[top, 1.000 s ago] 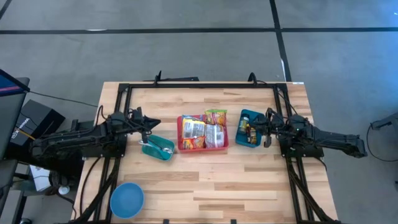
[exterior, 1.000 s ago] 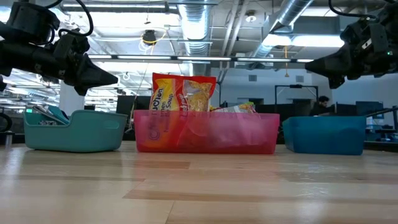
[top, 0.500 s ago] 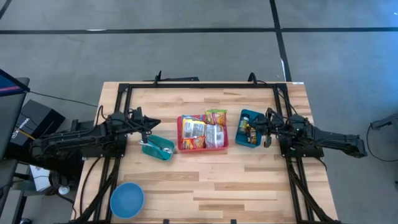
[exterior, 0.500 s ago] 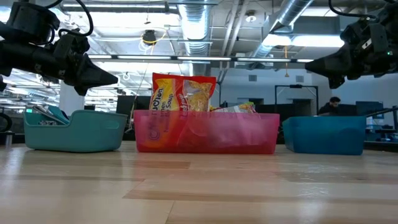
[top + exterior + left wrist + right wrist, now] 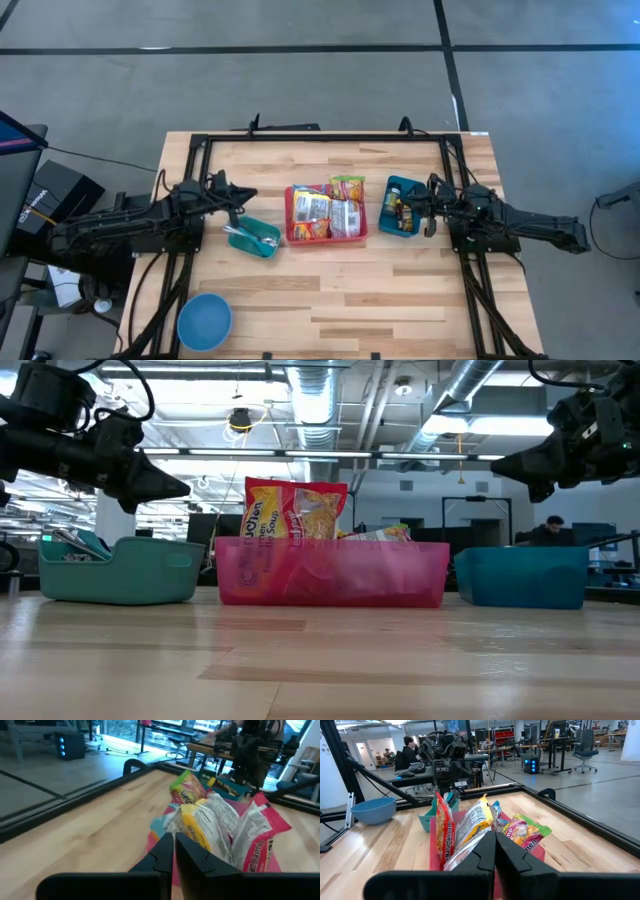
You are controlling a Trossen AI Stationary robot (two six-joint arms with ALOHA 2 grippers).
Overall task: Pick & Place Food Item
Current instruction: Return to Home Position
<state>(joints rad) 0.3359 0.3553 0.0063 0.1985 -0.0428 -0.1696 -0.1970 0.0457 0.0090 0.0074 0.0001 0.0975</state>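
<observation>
two claws hang above the table (image 5: 380, 290), each pinched closed with nothing between its fingers. the left claw (image 5: 240, 200) is up beside the far corner of the teal bin (image 5: 255, 240), which sits just left of the red bin (image 5: 327, 240). the right claw (image 5: 427, 208) is at the outer edge of the blue bin (image 5: 398, 232), which sits just right of the red bin. the noodle packs (image 5: 313, 206) lie crowded inside the red bin at the middle of the table. in the low view one orange pack (image 5: 295, 510) stands upright above the rim. a green pack (image 5: 347, 187) leans at the far side. a blue bowl (image 5: 204, 320) rests well apart near the left front corner.
</observation>
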